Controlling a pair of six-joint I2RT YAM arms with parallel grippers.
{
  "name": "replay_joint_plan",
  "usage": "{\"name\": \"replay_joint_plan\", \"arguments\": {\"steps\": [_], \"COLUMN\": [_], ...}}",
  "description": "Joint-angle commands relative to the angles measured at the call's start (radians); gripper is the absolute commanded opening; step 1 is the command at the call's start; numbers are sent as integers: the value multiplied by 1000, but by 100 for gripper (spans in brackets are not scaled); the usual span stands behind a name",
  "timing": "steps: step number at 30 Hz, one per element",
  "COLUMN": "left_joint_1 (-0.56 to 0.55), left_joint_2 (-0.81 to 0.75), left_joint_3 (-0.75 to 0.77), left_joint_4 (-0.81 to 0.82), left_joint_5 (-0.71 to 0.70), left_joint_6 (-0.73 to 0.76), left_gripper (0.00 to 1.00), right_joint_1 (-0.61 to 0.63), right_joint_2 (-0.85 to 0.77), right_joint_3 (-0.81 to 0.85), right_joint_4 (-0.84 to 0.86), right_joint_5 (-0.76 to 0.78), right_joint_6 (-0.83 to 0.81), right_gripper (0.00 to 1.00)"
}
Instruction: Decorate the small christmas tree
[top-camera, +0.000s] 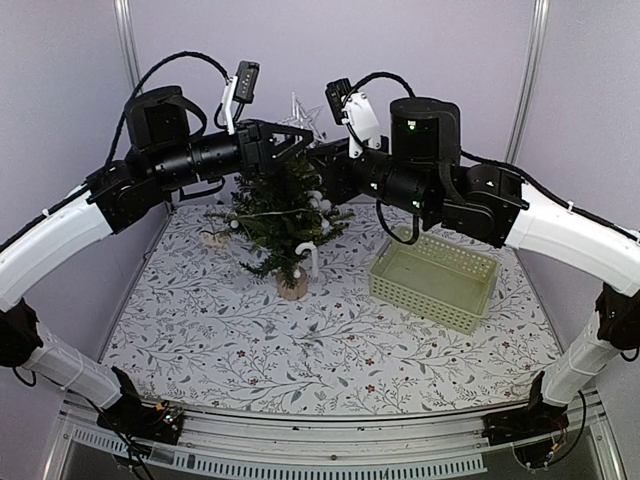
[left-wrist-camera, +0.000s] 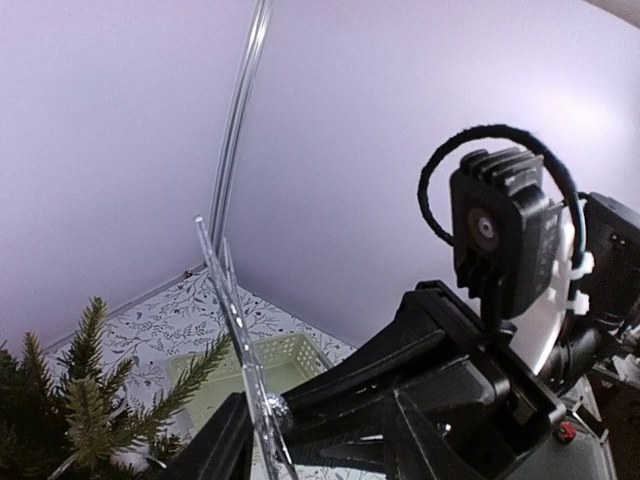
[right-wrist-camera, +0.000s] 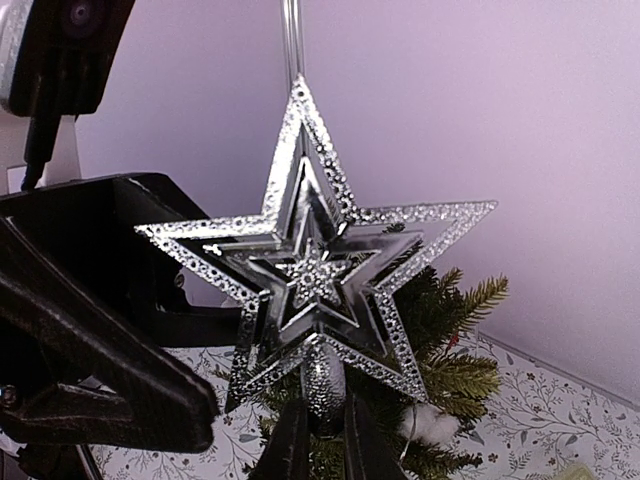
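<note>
The right gripper (right-wrist-camera: 325, 445) is clamped on the glittery stem at the bottom of a silver star (right-wrist-camera: 318, 275). Its two dark fingers (right-wrist-camera: 288, 450) press in from either side, and the star stands upright above them. In the left wrist view the star appears edge-on, as a thin clear blade.

The left gripper (top-camera: 297, 141) hovers just beside the star on its left, level with it. Its jaws are spread apart and hold nothing. The two wrists meet tip to tip here, and the camera (left-wrist-camera: 500, 235) on the right wrist sees the left one at the side of its view.

Directly beneath the star is the top of the small christmas tree (top-camera: 283, 215). Whether the stem already touches the topmost sprig cannot be told. The tree stands upright on its round tan base (top-camera: 293, 287), left of the middle of the bench (top-camera: 330, 360) and nearer the far edge than the near one. White fluffy balls (top-camera: 320, 203) hang among its right-hand branches, and a small white hook-shaped ornament (top-camera: 312, 256) hangs low, near the base.

A pale green slotted basket (top-camera: 425, 300) sits well apart from the tree toward the right edge, under the right forearm. The bench is covered in a light cloth printed with leafy sprigs.
</note>
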Motion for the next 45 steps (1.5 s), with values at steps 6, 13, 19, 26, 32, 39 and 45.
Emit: {"name": "replay_joint_plan", "arguments": {"steps": [6, 13, 19, 26, 32, 39, 45], "left_joint_1": [-8, 1, 100, 193, 225, 258, 277], "left_joint_2": [9, -14, -69, -93, -104, -93, -67], "left_joint_3": [9, 32, 16, -52, -132, -205, -217], "left_joint_4": [82, 84, 83, 194, 245, 350, 372], "left_joint_5": [-29, -60, -140, -192, -227, -227, -206], "left_joint_6": [-36, 31, 107, 149, 144, 51, 5], "left_gripper": [13, 0, 0, 0, 0, 0, 0], "right_joint_1": [32, 34, 27, -37, -63, -75, -86], "right_joint_2": [25, 0, -69, -152, -177, -174, -174], "right_joint_3": [52, 0, -78, -152, -166, -160, -160], "right_joint_4": [41, 91, 109, 102, 79, 66, 52], "right_joint_5": [28, 18, 32, -13, -32, -53, -60], "right_joint_6": [-97, -118, -66, 84, 100, 102, 98], "right_gripper": [13, 31, 77, 99, 99, 99, 99]}}
